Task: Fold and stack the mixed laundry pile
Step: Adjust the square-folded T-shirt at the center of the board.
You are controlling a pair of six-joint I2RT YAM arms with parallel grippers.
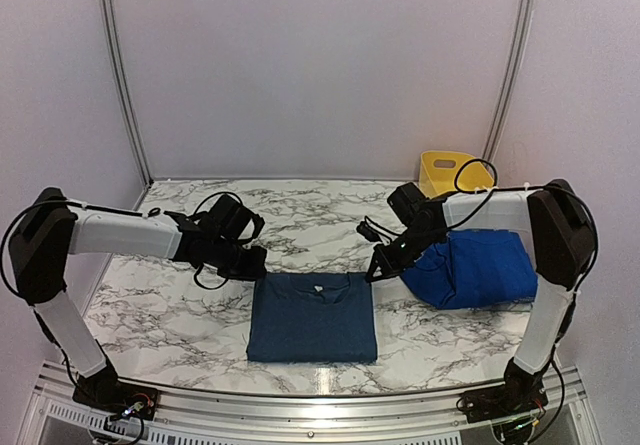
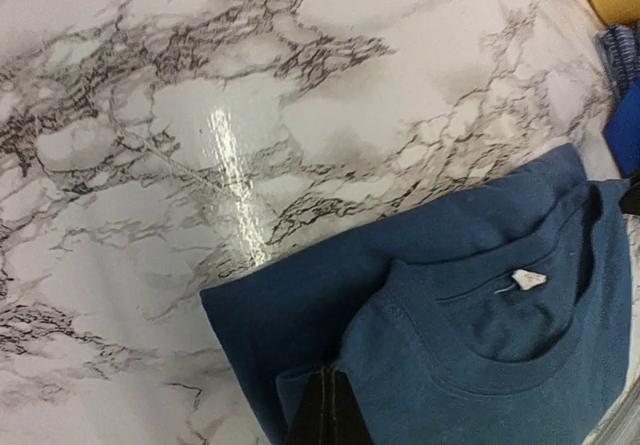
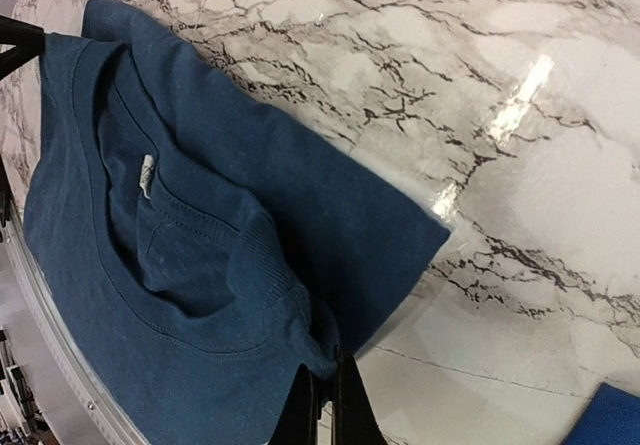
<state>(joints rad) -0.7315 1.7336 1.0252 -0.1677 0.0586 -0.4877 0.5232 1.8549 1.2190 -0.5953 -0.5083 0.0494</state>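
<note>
The dark denim-blue garment (image 3: pixel 200 265) lies flat on the marble table (image 3: pixel 520 145), neckline up, a small white tag (image 3: pixel 147 175) showing inside the collar. The right gripper (image 3: pixel 325 405) has its fingers pressed together on the garment's far edge by the collar. A bright royal-blue cloth (image 3: pixel 612 420) shows at the lower right corner.
</note>
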